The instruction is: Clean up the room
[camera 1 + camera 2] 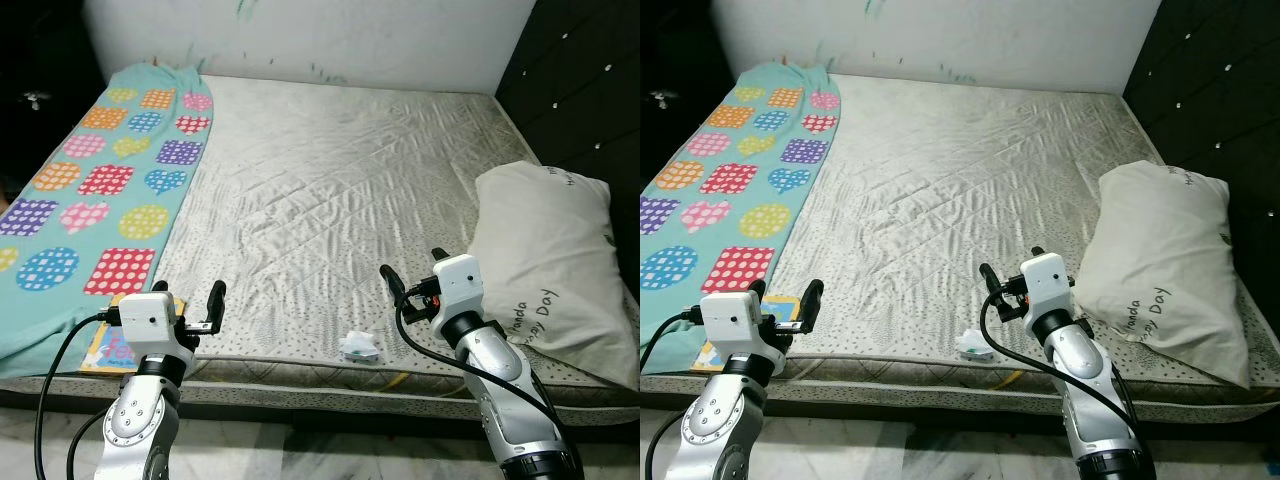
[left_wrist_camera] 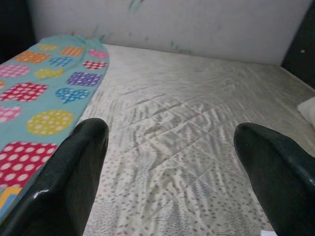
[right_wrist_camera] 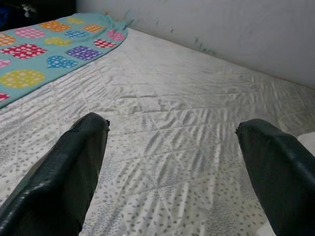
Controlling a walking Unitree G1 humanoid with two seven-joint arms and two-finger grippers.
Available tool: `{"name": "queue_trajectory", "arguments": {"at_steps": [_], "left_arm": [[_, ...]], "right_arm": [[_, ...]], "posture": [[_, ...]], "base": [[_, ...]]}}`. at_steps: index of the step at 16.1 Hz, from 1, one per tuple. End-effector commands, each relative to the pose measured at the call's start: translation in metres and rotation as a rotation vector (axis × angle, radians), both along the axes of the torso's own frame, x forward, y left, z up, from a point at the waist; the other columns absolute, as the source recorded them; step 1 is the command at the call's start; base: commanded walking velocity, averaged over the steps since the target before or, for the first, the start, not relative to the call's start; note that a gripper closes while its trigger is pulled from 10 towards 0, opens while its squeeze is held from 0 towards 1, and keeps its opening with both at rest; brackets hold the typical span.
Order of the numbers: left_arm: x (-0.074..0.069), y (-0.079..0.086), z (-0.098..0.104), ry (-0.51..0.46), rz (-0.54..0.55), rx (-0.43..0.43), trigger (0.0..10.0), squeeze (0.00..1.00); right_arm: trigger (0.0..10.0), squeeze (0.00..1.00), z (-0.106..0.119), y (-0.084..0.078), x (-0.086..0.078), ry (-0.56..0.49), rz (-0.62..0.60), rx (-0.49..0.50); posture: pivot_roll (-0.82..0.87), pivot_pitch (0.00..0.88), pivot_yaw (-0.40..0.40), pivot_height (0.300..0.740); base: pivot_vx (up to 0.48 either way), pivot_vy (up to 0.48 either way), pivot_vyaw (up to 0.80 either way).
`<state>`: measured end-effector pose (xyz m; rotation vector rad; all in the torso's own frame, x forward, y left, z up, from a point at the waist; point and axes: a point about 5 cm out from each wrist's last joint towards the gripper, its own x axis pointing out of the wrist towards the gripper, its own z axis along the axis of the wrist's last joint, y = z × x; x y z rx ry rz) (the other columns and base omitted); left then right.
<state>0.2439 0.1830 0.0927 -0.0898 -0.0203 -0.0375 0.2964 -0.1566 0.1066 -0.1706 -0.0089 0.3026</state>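
Observation:
A bare quilted mattress (image 1: 330,190) lies before me. Along its left side is a teal blanket (image 1: 100,190) with colourful dotted patches. At the right rests a white pillow (image 1: 545,265) with printed words. Near the front edge lies a small crumpled white wrapper (image 1: 358,347). A colourful booklet (image 1: 105,350) sits at the front left corner, partly on the blanket. My left gripper (image 1: 185,297) hovers open over the front left edge, just right of the booklet. Between the wrapper and the pillow, my right gripper (image 1: 413,268) is open and holds nothing.
A white wall (image 1: 320,35) runs behind the bed and a dark padded headboard (image 1: 590,90) stands at the right. Marble floor (image 1: 330,450) shows below the mattress edge. A bit of yellow (image 1: 398,380) pokes out at the mattress's front side.

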Motion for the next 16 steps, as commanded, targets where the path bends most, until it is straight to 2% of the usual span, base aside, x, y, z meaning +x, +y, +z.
{"name": "queue_trajectory", "arguments": {"at_steps": [1,3,16], "left_arm": [[0.0008,-0.0022,0.0017,-0.011,-0.019,0.013,10.0,0.00],[0.0007,-0.0022,0.0016,-0.010,-0.019,0.012,10.0,0.00],[0.0019,-0.0037,0.0003,-0.007,-0.034,0.015,10.0,0.00]], "right_arm": [[10.0,0.00,0.0021,-0.0050,0.0026,-0.012,-0.023,-0.006],[10.0,0.00,0.0024,-0.0052,0.0029,-0.013,-0.027,-0.006],[10.0,0.00,0.0009,-0.0078,0.0025,-0.006,-0.044,0.002]], "posture": [[0.01,0.049,-0.050,0.740],[0.01,0.049,-0.050,0.740],[0.00,0.046,-0.047,0.740]], "base": [[0.000,0.000,0.00],[0.000,0.000,0.00],[0.295,0.000,-0.04]]}}
